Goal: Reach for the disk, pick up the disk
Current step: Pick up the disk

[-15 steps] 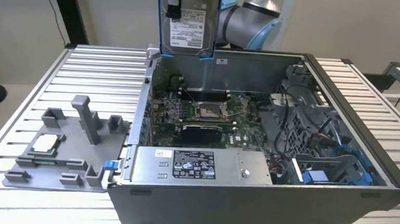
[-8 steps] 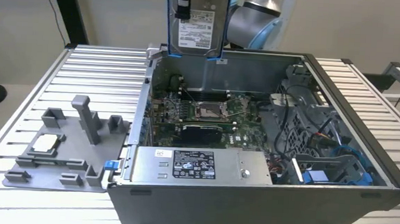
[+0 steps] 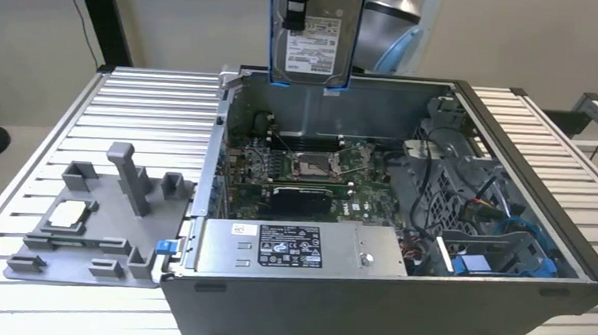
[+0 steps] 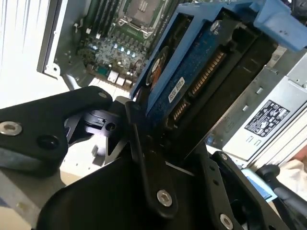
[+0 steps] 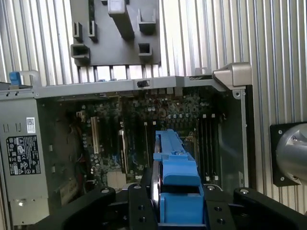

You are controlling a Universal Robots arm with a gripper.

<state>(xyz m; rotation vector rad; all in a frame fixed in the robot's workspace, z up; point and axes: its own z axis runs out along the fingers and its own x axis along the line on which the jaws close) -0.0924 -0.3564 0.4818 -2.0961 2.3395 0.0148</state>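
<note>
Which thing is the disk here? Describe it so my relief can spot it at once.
Find the open computer case on the ribbed table. Above its back wall the gripper holds the disk upright in the air. It is a silver slab with a white label and blue bracket, unlike the empty blue caddy inside the case.

You see the disk (image 5: pixel 175 167) edge-on, blue bracket clamped in the gripper (image 5: pixel 178 206). Below lies the open computer case (image 5: pixel 230 76). The grey fixture (image 5: pixel 115 33) sits on the ribbed counter (image 5: pixel 278 57).

Disk (image 3: pixel 315 36) silver, white label, blue bracket; upright, held aloft above case.
</note>
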